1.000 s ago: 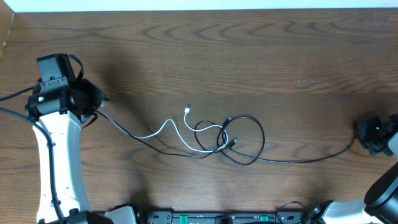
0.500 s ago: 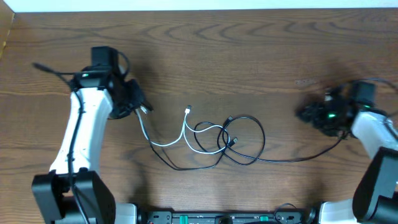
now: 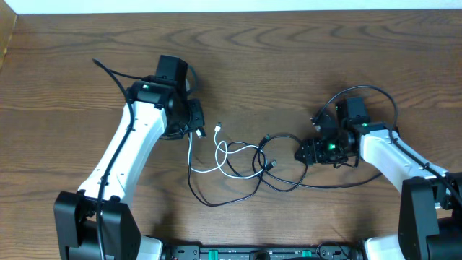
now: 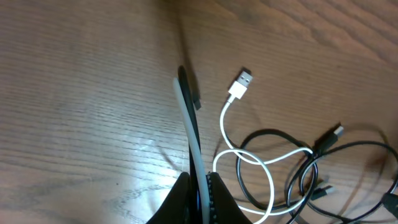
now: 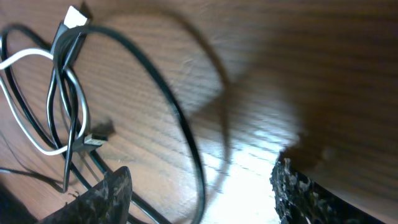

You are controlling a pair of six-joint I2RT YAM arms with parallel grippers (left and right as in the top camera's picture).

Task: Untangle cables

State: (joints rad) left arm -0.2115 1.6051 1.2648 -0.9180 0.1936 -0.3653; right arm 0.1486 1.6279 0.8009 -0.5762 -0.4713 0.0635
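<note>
Plainly the cables lie in a loose knot at the middle of the table, between the two arms. The white cable curls through the black loops, and its silver plug lies free on the wood near the left gripper. That gripper is clenched on the white cable, with a black strand seemingly pinched alongside it (the two run so close in the wrist view that I cannot separate them), and short ends stick out past the fingertips. On the other side, the right gripper stands with its fingers spread wide, low over the table. A black cable from the big loop runs across the gap between them, touching neither as far as I can tell. I judge this the gathering step: one side is secured, the other not yet caught. The next move calls for the right fingers to close on that black strand. The arms should then draw apart slowly, so the white loops slide out rather than cinch tighter.
</note>
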